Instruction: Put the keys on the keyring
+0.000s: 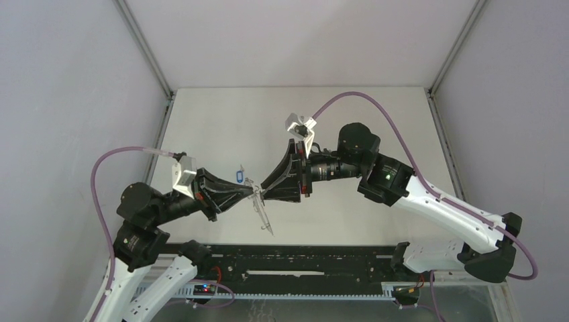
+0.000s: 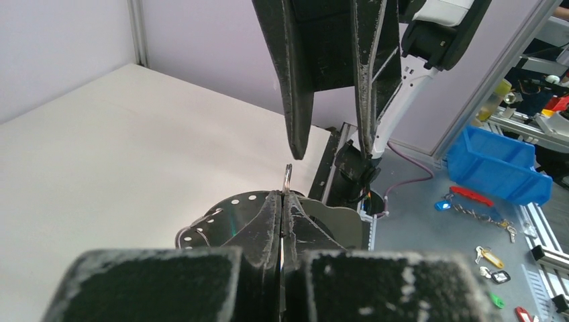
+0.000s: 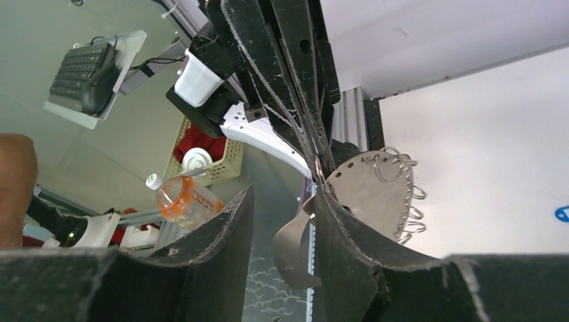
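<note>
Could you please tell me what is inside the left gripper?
The left gripper is shut on the keyring: a small ring sticks out past its tips, but the pinched part is covered.

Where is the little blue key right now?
In the top view, the blue key lies on the white table, left of the middle, just beyond the left hand.

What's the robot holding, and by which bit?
The left end effector pinches the keyring at its rim, by a small ring. The right end effector holds nothing.
</note>
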Robot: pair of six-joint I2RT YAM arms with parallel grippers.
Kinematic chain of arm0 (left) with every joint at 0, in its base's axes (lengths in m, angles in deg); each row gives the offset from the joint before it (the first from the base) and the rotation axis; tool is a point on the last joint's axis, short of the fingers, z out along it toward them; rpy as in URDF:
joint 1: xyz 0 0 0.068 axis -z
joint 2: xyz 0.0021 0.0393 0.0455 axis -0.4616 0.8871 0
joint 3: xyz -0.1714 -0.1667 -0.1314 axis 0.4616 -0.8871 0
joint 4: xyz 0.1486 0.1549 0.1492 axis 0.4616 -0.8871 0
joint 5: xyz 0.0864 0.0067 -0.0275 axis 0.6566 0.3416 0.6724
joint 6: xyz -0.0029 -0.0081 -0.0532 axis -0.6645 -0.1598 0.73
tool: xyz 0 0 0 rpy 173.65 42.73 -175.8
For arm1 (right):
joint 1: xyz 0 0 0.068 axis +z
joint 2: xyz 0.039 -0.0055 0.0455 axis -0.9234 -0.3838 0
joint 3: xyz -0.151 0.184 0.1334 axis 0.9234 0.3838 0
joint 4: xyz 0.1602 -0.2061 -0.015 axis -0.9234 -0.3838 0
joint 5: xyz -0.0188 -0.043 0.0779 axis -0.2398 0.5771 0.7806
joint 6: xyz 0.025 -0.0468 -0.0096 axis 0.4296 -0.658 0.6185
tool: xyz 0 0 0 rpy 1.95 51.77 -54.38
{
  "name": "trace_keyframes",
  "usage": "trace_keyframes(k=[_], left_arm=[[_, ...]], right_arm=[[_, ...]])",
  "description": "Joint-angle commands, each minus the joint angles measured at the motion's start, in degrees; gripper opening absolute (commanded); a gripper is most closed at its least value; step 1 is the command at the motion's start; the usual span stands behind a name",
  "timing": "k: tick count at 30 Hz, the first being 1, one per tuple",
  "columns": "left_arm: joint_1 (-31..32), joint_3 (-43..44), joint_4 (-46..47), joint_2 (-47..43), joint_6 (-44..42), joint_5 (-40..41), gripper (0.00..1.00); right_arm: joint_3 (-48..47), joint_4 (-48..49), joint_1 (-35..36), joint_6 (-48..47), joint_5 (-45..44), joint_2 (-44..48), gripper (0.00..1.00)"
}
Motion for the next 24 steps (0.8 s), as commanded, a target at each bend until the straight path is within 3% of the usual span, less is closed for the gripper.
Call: trace_keyframes(k=[1, 24], left_arm=[[0.3, -0.3, 4.4, 0.2, 0.8, -0.7, 0.00], [0.3, -0.8, 5.6, 0.0, 1.7, -1.9, 0.00]], right_arm=[[-0.1, 4.1, 0.2, -0.4, 3.8, -0.5, 0.46], [-0.2, 7.8, 1.1, 0.9, 2.9, -3.3, 0.27]])
